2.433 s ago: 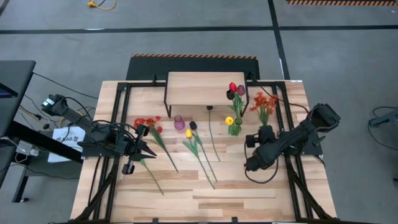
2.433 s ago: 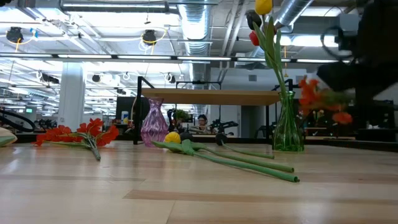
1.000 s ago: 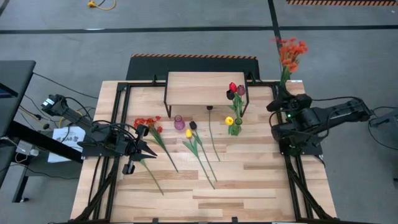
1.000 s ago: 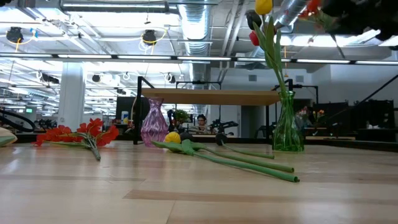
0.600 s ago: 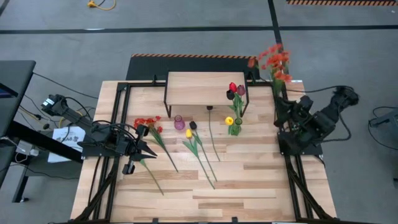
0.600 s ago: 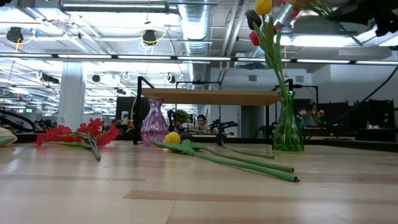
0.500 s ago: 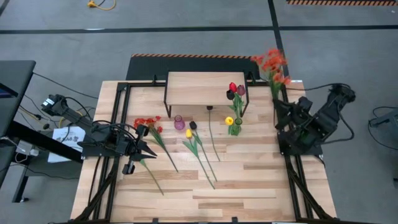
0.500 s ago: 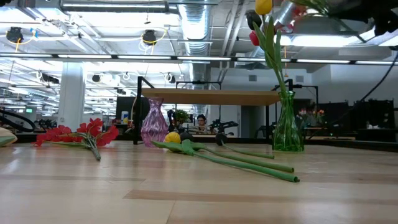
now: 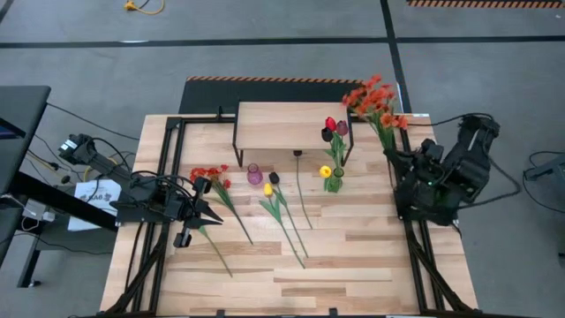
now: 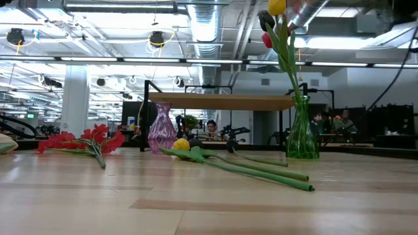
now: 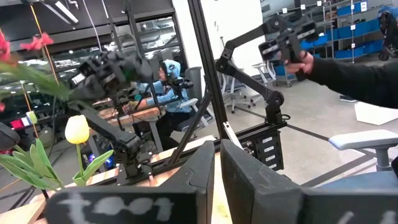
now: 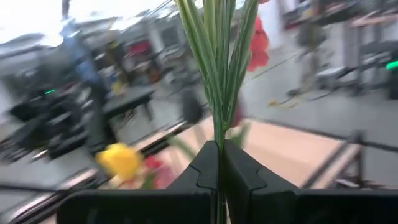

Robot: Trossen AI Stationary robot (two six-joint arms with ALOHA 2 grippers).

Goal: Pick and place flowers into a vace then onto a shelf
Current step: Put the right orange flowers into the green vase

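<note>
I hold the orange-red blossom spray (image 9: 374, 99) in the right hand (image 9: 394, 155), clenched on the lower green stems, with the blossoms raised above the back right corner of the worktop (image 9: 353, 265), just beside the right end of the shelf (image 9: 278, 125). The step in hand, as I judge it, is seating this spray in the green glass vase (image 9: 333, 182), which stands in front of the shelf and already carries tulips (image 9: 335, 129). To do this well, I bring the stems upright first, centre the stem ends over the vase mouth, then descend slowly so the tall tulips are not pushed aside and the vase does not tip. I release only once the stems rest inside. The left hand (image 9: 214, 214) waits, closed and empty, at the left side near a second spray (image 9: 208, 174); further tulips (image 9: 275, 196) and a small purple vase (image 9: 254, 174) remain on the worktop.
</note>
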